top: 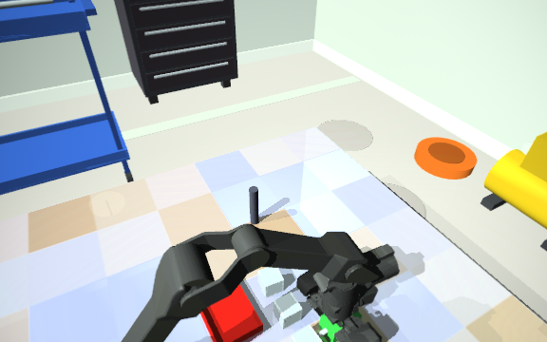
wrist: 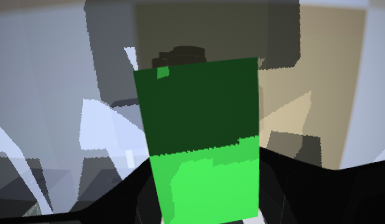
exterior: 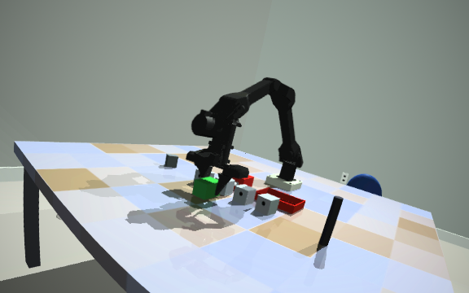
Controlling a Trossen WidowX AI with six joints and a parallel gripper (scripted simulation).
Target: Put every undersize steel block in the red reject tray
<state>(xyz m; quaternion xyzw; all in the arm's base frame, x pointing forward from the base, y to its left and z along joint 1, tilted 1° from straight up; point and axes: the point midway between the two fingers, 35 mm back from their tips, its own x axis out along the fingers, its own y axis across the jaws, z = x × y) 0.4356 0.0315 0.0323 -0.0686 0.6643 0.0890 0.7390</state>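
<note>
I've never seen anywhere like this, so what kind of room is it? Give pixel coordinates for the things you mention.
Probably a workshop or lab corner: there's a black drawer cabinet (top: 190, 52) on casters, a blue shelved cart (top: 41, 157), and a robot arm (top: 292, 249) (exterior: 287, 122) mounted on a table (top: 65, 285) (exterior: 202, 268).

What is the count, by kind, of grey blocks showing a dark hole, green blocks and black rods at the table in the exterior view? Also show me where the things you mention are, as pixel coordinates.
Grey blocks showing a dark hole (top: 272, 286) (top: 289, 314) (exterior: 247, 198) (exterior: 272, 207): 2
Green block (top: 330, 328) (exterior: 204, 188) (wrist: 208, 187), held in the fingers: 1
Black rod (top: 254, 206) (exterior: 330, 224): 1
Total: 4
</note>
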